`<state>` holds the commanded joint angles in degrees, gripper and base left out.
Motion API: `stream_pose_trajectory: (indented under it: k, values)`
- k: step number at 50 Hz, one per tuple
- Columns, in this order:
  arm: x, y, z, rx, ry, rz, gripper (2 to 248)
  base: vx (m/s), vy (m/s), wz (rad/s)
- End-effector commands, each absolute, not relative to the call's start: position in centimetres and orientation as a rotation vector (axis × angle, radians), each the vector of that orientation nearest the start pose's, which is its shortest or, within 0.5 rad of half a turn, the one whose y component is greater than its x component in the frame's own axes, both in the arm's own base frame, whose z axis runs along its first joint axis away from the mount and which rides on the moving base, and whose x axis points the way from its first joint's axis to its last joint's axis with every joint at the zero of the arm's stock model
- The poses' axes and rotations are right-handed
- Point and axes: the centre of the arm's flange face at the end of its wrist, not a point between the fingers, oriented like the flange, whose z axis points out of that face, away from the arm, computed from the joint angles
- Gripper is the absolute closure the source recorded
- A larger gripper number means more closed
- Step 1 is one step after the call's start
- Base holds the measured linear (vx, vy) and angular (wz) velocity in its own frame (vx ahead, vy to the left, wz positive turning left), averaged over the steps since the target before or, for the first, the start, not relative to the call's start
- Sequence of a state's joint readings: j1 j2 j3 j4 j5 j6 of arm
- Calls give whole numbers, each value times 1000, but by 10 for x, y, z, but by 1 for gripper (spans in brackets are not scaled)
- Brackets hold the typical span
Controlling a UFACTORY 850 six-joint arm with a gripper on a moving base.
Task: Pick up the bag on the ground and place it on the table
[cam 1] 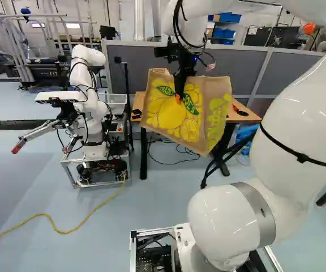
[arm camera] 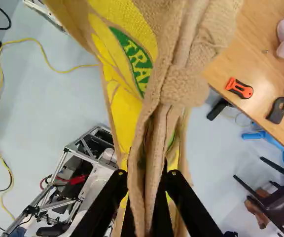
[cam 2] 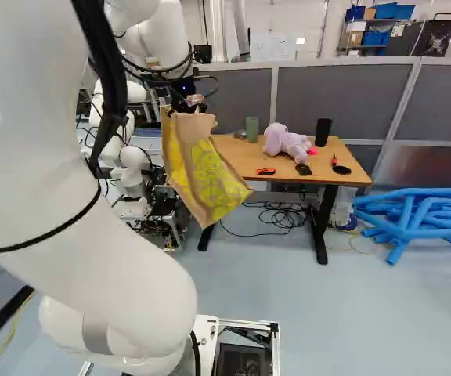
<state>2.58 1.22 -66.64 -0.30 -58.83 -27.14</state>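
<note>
1. A tan bag with yellow fruit print (cam 1: 168, 116) is hanging in the air beneath the robot's raised arm, near one end of a wooden table (cam 2: 265, 163).
2. The black end effector (cam 1: 179, 97) is gripping the bag, its two fingers closing on folded fabric from both sides. In the wrist view, the end effector (arm camera: 147, 185) is pinching a fold that is running ahead from between the fingers.
3. The bag is hanging at a tilt, its long axis slanting down and rightward from the arm in the right base view. Its printed face is turning toward the left base camera.
4. Pale lettering is showing on the bag's green leaves (arm camera: 134, 59), lying aslant along one leaf in the wrist view.
5. A purple plush toy (cam 2: 286, 144), a black cup (cam 2: 323, 131) and a green cup (cam 2: 252, 128) are standing or lying on the table.
</note>
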Motion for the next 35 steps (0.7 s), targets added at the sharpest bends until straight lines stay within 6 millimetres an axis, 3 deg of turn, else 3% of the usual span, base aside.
stream_pose_trajectory:
  k: [22, 35]
  values:
    - [457, 20, 643, -3063, -817, -243, 228, 179, 1, -19]
    - [457, 20, 643, -3063, -817, -243, 228, 175, 50, -29]
